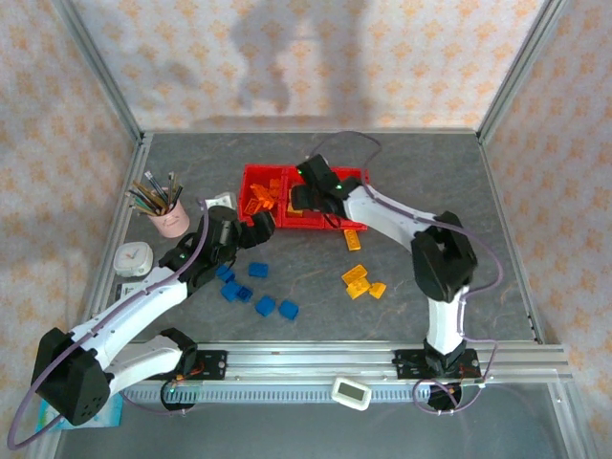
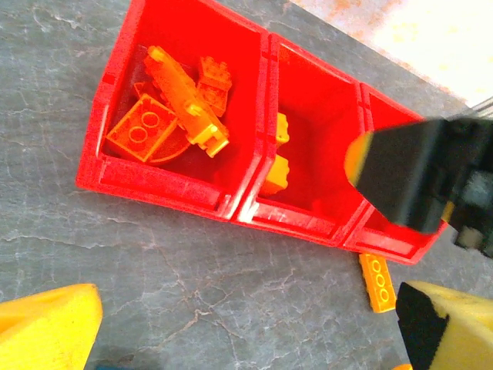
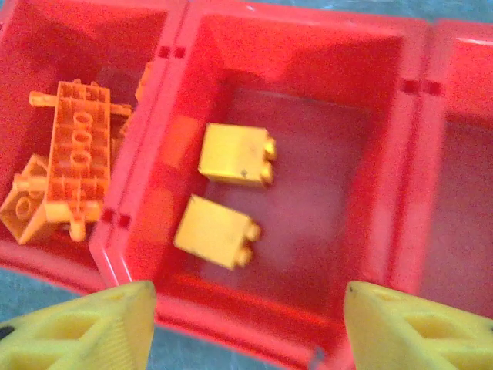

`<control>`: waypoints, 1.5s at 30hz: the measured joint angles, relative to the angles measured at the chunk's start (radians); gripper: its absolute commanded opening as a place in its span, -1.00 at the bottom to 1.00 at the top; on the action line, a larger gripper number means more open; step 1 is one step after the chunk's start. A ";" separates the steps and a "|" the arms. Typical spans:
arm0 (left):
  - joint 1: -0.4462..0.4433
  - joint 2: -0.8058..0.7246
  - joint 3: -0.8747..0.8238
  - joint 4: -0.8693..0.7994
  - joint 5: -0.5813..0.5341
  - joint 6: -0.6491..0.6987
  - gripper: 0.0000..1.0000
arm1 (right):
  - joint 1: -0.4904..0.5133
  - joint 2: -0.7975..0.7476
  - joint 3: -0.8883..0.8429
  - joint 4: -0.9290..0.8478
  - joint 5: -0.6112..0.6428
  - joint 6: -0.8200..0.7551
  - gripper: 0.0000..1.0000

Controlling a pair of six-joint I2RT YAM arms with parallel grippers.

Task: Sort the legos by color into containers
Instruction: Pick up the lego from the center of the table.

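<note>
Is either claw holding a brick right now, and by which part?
Neither. The right gripper hangs open over two yellow bricks in the middle bin; the left gripper is open too, empty.

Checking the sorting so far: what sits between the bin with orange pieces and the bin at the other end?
The middle bin, holding two yellow bricks lying apart on its floor, as the right wrist view shows.

I see bright red bins [image 2: 154,189]. Orange legos [image 3: 79,154] at left of frame, two yellow bricks [image 3: 235,156] at centre. Blue bricks [image 1: 265,306] lie on the grey, pale-veined table [image 1: 497,268]. Pink cup [image 1: 172,222]. Wallpaper [image 1: 430,57] is cream with an orange floral print.
</note>
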 measured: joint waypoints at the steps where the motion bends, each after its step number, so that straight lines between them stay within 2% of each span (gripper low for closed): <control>1: -0.009 0.000 -0.002 0.008 0.003 0.000 0.98 | -0.002 -0.040 -0.045 0.002 0.007 0.005 0.38; 9: -0.144 0.005 -0.018 0.081 0.025 -0.014 0.98 | -0.022 -0.291 -0.372 0.031 0.047 0.052 0.52; 17: -0.223 0.072 -0.066 0.159 0.028 -0.065 0.98 | -0.056 -0.344 -0.591 0.053 0.082 0.075 0.53; 24: -0.246 0.126 -0.068 0.199 0.027 -0.089 0.98 | -0.105 -0.292 -0.608 0.114 0.079 0.076 0.43; 32: -0.246 0.133 -0.068 0.206 0.023 -0.101 0.98 | -0.105 -0.204 -0.591 0.165 0.048 0.058 0.34; 45: -0.246 0.133 -0.068 0.205 -0.004 -0.101 0.98 | -0.105 -0.133 -0.550 0.199 0.053 0.023 -0.02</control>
